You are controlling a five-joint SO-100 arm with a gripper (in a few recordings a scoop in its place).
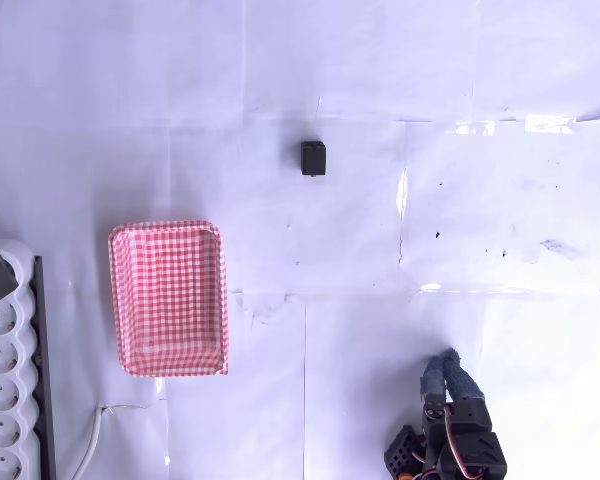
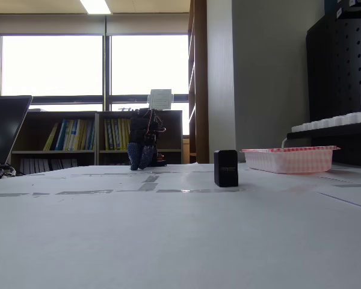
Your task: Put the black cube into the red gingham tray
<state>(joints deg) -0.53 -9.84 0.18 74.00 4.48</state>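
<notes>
White paper sheets (image 1: 360,70), taped edge to edge, covered the table, and from the fixed view I could see windows and low bookshelves (image 2: 78,135) at the far side of the room. I found the black cube (image 1: 313,158) sitting alone on the paper in the upper middle of the overhead view; in the fixed view it (image 2: 225,168) stood upright near the centre. The red gingham tray (image 1: 168,298) lay to the left of the cube and lower in the overhead picture, well apart from it, with nothing inside that I could see. A white power strip (image 1: 2,400) ran along the left edge, just beside the tray. My gripper (image 1: 448,362) rested at the bottom right of the overhead view, tips down by the paper, far from both cube and tray. Its fingers looked drawn together, though I could not tell for certain.
</notes>
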